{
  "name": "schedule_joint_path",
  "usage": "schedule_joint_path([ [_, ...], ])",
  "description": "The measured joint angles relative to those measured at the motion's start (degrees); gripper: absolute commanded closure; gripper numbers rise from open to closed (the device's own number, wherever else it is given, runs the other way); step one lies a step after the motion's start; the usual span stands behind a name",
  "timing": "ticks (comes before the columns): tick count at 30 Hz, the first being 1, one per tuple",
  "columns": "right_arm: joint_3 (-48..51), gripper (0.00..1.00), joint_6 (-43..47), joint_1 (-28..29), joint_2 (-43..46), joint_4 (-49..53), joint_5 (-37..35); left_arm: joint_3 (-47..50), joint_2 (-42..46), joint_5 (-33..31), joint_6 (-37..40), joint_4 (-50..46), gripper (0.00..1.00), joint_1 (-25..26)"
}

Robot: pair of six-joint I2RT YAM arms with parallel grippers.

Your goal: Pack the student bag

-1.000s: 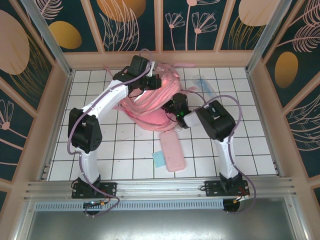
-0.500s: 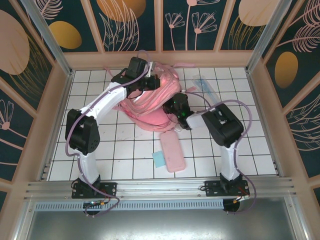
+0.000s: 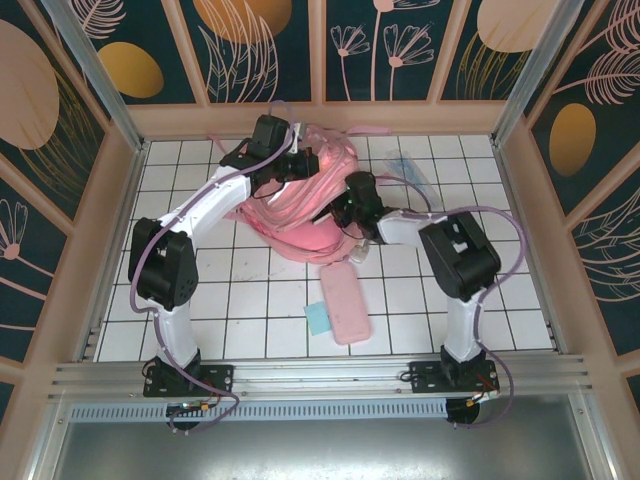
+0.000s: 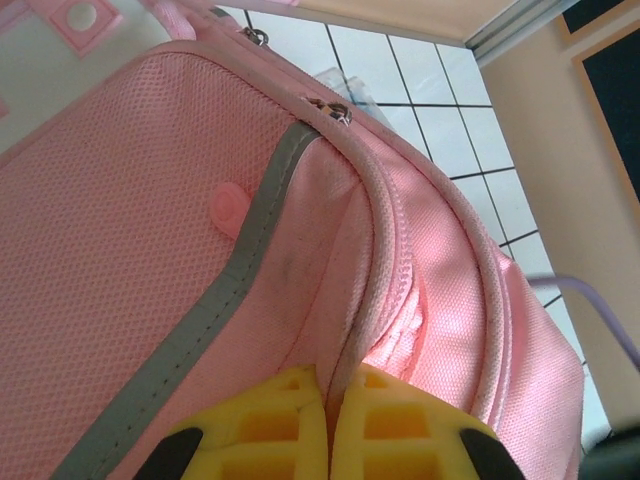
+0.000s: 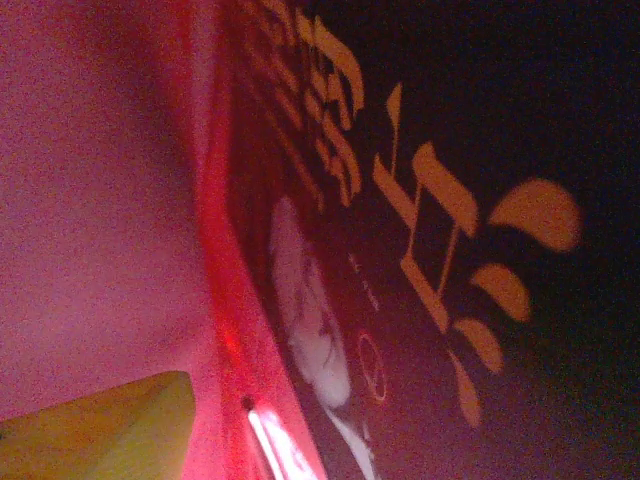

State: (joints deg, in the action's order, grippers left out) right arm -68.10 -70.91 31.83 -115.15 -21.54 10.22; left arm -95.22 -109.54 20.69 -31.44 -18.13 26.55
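Note:
The pink student bag [image 3: 300,218] lies at the back middle of the tiled table. My left gripper [image 3: 300,165] is at its top edge. In the left wrist view that gripper [image 4: 328,395] is shut on the bag's pink piped seam [image 4: 385,250], beside a grey stripe [image 4: 235,265]. My right gripper [image 3: 345,208] reaches into the bag's opening from the right, fingertips hidden by fabric. The right wrist view is dim and reddish: pink bag lining [image 5: 90,200], a dark book cover with yellow marks [image 5: 450,250], and one yellow finger [image 5: 110,425] at lower left. The other finger is hidden.
A flat pink pencil case [image 3: 345,303] lies in front of the bag, with a small blue item [image 3: 318,320] at its left side. A clear plastic item [image 3: 410,172] lies at the back right. Wooden walls [image 3: 520,190] and metal posts enclose the table.
The right gripper has opened wider, moving only a little at the bag's opening. The left gripper has kept its hold on the bag's top edge, shifting slightly.

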Motion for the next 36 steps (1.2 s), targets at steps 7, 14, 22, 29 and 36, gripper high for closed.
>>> schedule_joint_path([
  [7,-29.4,0.05,6.3,0.2,-15.8,17.4,1.9,2.9,0.5,-2.0,-1.9,4.3,1.0,-1.8],
  [14,-43.2,0.01,16.0,0.2,-20.4,37.4,-0.9,2.9,0.6,-3.1,-3.2,4.4,1.0,-2.7],
  [22,-22.6,0.01,18.4,-0.8,-6.9,34.6,1.2,1.8,0.6,-0.4,-3.3,2.2,1.0,-0.7],
  [29,-6.6,0.05,21.3,-4.2,5.2,28.8,11.7,0.7,0.6,-0.6,-2.7,1.3,1.0,-0.7],
  [36,4.4,0.13,27.2,-6.1,18.6,29.6,13.4,-1.0,0.6,-1.5,-1.0,-0.4,1.0,-0.7],
])
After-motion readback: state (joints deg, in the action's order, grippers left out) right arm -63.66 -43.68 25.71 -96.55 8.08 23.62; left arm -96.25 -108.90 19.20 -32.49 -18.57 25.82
